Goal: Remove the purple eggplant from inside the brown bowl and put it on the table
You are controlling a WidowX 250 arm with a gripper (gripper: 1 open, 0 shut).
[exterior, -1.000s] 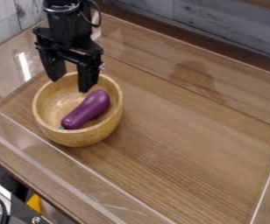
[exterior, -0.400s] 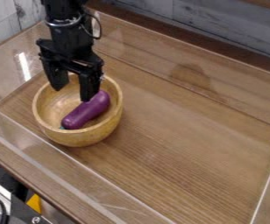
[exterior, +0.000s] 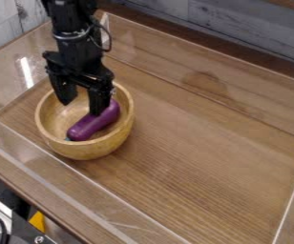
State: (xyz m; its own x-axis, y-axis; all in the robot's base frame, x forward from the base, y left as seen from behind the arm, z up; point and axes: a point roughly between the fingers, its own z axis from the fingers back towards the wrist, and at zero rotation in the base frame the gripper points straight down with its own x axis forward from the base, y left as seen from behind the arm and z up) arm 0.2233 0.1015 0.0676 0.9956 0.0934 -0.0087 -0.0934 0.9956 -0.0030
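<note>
The purple eggplant (exterior: 91, 123) lies inside the brown bowl (exterior: 51, 133) at the left of the table (exterior: 200, 143), its far end partly covered by the gripper. My black gripper (exterior: 83, 103) points straight down into the bowl, open, its two fingers (exterior: 100, 101) spread over the eggplant's upper end. Nothing is held between them.
Clear acrylic walls (exterior: 136, 205) run around the table's edges, close to the bowl on the left and front. A grey plank wall (exterior: 239, 24) stands behind. Bare wood tabletop stretches to the right of the bowl.
The gripper has sunk lower into the bowl, its fingers now down around the eggplant's far end. The eggplant and bowl have not moved.
</note>
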